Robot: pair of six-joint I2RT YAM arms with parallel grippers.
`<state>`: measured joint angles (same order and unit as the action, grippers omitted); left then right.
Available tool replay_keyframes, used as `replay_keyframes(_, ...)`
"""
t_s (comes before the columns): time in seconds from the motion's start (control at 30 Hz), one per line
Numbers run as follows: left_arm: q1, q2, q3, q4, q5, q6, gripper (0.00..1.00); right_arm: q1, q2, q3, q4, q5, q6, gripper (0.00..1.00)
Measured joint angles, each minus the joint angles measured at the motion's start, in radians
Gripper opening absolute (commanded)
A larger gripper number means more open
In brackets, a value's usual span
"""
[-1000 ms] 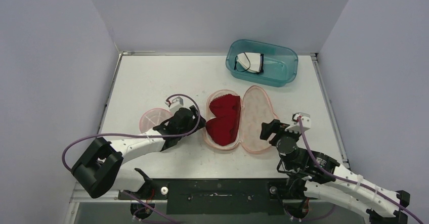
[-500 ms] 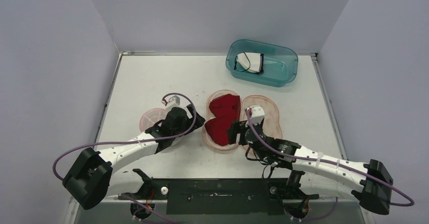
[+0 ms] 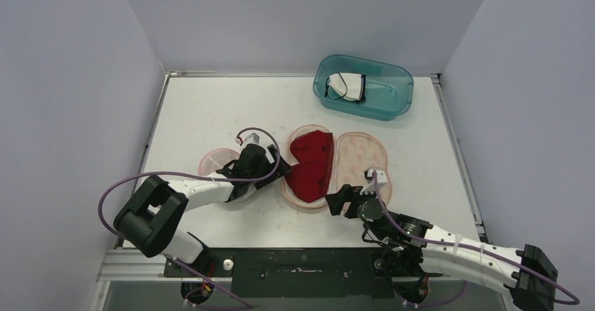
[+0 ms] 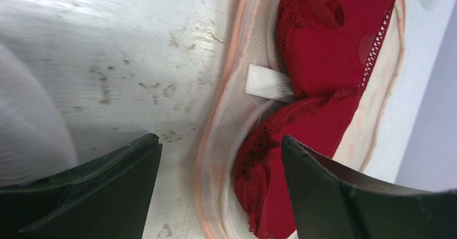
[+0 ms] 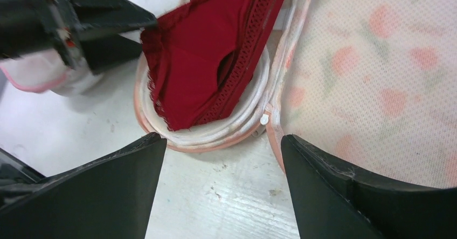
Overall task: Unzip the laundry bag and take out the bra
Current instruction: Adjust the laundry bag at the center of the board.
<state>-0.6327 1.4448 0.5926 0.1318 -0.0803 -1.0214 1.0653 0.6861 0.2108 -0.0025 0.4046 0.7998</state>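
Since the laundry bag point(image 3: 359, 158) lies unzipped mid-frame, unzipping is done; red bra point(image 3: 309, 167) not yet removed. Both left gripper point(image 4: 218, 142) and right gripper point(image 5: 222, 139) beside it, jaws apart, empty.

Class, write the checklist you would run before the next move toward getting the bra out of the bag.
1. Unzipped laundry bag, flap laid open: ok.
2. Exposed bra inside: ok.
3. Open left claw at the bra's edge: ok.
4. Open right claw over the bag's near rim: ok.
5. Either claw gripping the bra: not ok.
6. Snag-free bra: cannot tell.
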Motion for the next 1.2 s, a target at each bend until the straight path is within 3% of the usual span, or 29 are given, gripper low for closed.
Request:
replay_keyframes(0.23, -0.010, 0.095, -0.062, 0.268, 0.116, -0.088, 0.74, -0.005, -0.169, -0.004, -0.076, 0.045, 0.071, 0.83)
replay_keyframes(0.5, -0.145, 0.108, -0.185, 0.512, 0.116, -0.189, 0.73, -0.005, -0.169, -0.004, -0.135, 0.075, 0.127, 0.84)
replay_keyframes(0.83, -0.302, 0.002, -0.201, 0.411, -0.026, -0.189, 0.73, -0.005, -0.175, -0.004, -0.166, 0.079, 0.137, 0.84)
replay_keyframes(1.2, -0.426, 0.177, 0.071, 0.333, -0.073, -0.084, 0.71, -0.005, -0.343, 0.052, -0.346, 0.151, 0.124, 0.86)
